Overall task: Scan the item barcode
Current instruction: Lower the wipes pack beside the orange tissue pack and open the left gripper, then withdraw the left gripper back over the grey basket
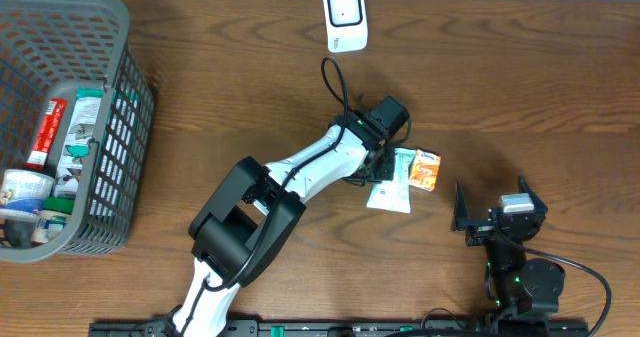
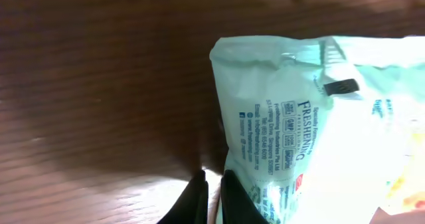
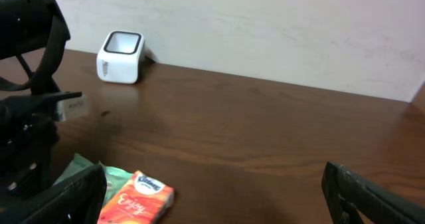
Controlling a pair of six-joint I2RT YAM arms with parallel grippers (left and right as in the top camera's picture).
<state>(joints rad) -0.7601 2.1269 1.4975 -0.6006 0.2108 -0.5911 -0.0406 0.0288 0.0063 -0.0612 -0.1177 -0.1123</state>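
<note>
The left tool is closed, seemingly pinching a corner of the one pale green packet mid-worktop, likely to carry it to the single white scanner (well apart, at the far edge). One orange tissue pack lies against the packet. The right tool gapes wide, empty.

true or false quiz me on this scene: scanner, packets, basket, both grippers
1. The white scanner stands apart from the green-white packet. True.
2. The right gripper is shut. False: its jaws stand wide open and hold nothing.
3. The grey basket is empty. False: it holds several items.
4. An orange tissue pack lies beside the packet. True.
5. The left gripper hangs over the basket. False: it is at the packet.
</note>
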